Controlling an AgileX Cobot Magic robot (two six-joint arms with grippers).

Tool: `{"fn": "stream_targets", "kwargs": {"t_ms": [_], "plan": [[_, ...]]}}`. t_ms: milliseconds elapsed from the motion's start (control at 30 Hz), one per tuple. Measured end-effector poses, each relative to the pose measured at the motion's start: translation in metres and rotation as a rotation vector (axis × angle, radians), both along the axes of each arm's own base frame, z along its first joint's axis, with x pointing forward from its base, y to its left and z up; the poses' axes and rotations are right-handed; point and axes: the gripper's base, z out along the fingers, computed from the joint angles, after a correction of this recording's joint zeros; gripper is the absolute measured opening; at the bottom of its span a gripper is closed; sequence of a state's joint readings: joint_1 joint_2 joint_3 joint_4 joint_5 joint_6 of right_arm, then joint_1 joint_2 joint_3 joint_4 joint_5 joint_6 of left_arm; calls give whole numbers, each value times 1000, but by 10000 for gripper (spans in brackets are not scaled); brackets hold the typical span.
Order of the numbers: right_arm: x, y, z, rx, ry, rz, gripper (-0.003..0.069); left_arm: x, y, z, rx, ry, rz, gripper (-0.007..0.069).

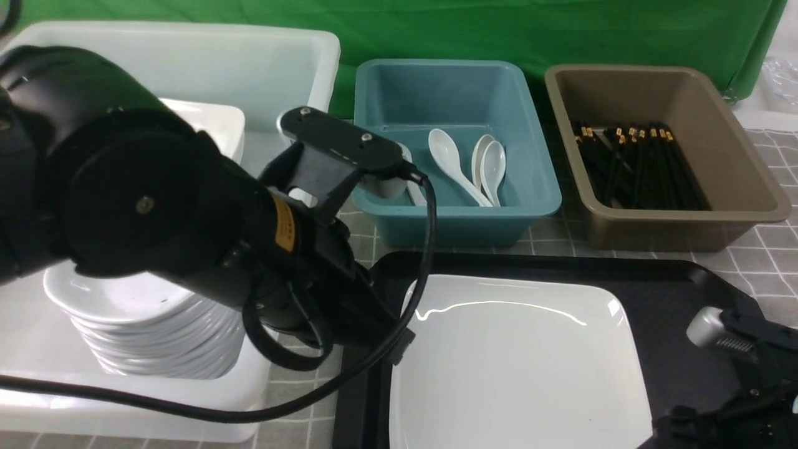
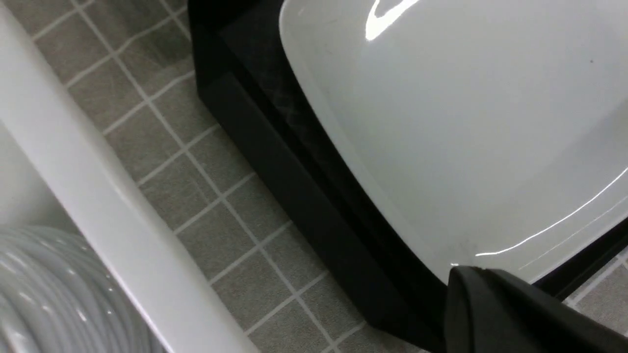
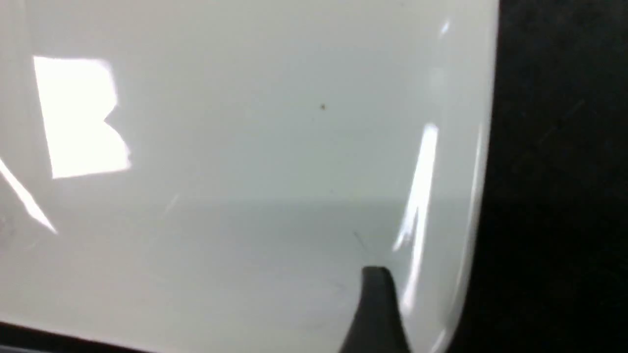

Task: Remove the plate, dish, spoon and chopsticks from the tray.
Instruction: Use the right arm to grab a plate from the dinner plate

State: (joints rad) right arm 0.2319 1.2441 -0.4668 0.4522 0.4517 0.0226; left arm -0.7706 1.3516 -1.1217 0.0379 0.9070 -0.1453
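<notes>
The large white square plate (image 1: 517, 362) lies flat on the black tray (image 1: 673, 293). My left gripper (image 1: 399, 345) is at the plate's left edge. In the left wrist view, one dark finger (image 2: 490, 304) lies over the plate's corner (image 2: 466, 122) beside the tray rim (image 2: 274, 147); its other finger is hidden. My right gripper (image 1: 682, 430) is at the plate's right edge. One of its fingers (image 3: 375, 304) stands over the plate (image 3: 245, 147), apart from the rim, with the tray (image 3: 564, 147) beyond. No dish, spoon or chopsticks show on the tray.
A white tub (image 1: 187, 62) at the left holds a stack of white dishes (image 1: 143, 330). A teal tub (image 1: 461, 212) behind the tray holds white spoons (image 1: 458, 165). A brown tub (image 1: 679, 224) at the back right holds black chopsticks (image 1: 636, 165). The cloth is a grey check.
</notes>
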Motion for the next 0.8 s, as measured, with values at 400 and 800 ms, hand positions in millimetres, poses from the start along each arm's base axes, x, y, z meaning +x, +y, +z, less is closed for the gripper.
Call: {"fn": "stream_targets", "kwargs": {"t_ms": [400, 800], "plan": [[15, 17, -24, 25, 30, 5, 197, 0, 1, 0, 20, -9, -12, 1], [9, 18, 32, 89, -184, 33, 83, 3, 3, 0, 42, -42, -18, 1]]}}
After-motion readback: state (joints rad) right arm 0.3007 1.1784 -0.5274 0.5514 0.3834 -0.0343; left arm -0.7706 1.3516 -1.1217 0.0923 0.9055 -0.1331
